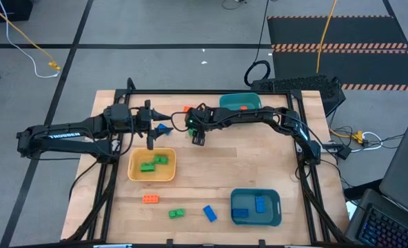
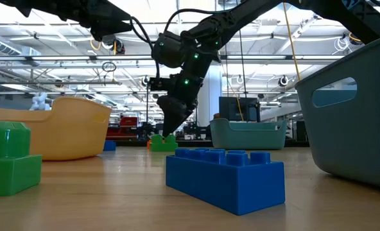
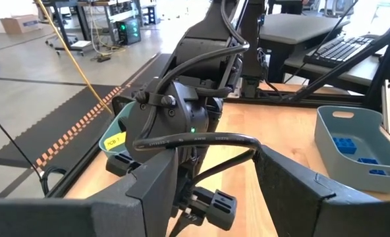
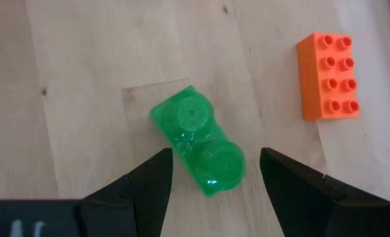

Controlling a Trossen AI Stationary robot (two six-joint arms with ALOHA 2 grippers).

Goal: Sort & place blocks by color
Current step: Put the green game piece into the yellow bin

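Observation:
A green block [image 4: 195, 141] lies on the table, studs up, with the open fingers of my right gripper [image 4: 215, 178] standing on either side of its near end, apart from it. In the low view my right gripper [image 2: 167, 131] slants down just above this block [image 2: 163, 144]. An orange block [image 4: 330, 76] lies on the wood beside it. My left gripper [image 1: 156, 114] hangs open and with nothing in it above the table's far left part, pointing at the right arm. A blue block [image 1: 162, 129] lies below it.
A yellow tray [image 1: 131, 169] holds green blocks. The near teal tray [image 1: 276, 207] holds blue blocks, and the far teal tray [image 1: 225, 102] an orange one. Loose orange [image 1: 149, 199], green [image 1: 176, 214] and blue [image 1: 209, 213] blocks lie near the front edge.

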